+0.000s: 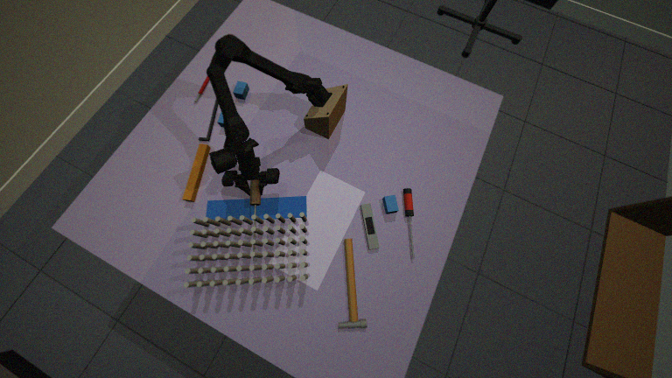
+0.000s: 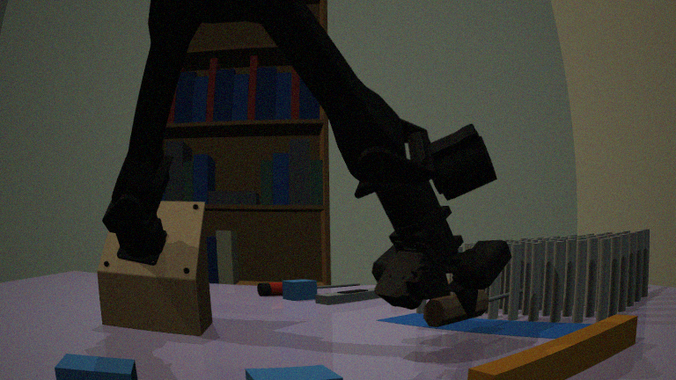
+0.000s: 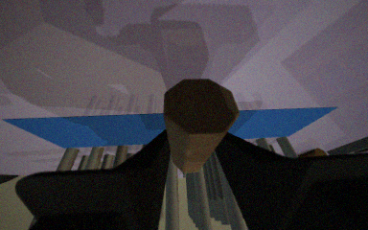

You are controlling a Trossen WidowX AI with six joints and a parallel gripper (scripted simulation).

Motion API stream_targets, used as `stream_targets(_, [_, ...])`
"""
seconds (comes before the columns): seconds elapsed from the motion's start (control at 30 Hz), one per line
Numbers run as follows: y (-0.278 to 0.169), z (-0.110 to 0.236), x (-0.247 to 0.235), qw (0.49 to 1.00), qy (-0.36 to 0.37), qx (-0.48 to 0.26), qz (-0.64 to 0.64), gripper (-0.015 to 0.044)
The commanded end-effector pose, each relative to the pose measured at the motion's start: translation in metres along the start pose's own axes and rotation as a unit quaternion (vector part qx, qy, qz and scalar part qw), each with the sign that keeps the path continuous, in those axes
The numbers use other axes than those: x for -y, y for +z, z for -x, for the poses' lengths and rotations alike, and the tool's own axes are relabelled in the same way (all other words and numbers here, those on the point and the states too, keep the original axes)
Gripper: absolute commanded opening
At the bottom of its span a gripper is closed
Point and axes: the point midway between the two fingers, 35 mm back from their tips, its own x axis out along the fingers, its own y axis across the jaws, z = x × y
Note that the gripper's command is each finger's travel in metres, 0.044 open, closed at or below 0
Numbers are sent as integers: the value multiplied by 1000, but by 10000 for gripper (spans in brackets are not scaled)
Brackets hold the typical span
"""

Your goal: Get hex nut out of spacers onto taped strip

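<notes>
My arm rises from its base near the worktop's far edge, arches high, then folds down toward the middle of the left half. My wrist pitches steeply downward. My tool [image 1: 255, 191] hangs low over the worktop, its fingers clamped on a brown wooden handle [image 2: 451, 309] lying nearly level.

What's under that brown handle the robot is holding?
The blue strip lies under the handle, whose thin shaft pokes in among the spacers. The gripper hides the strip right beneath it; no nut shows.
</notes>
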Motion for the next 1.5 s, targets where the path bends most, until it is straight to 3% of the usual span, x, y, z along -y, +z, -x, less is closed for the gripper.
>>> stream_targets(0.0, [-8,1,-4,1000,7,-6,-2,0])
stream_targets(1.47, [-7,-20,-1,1000,5,-6,1,0])
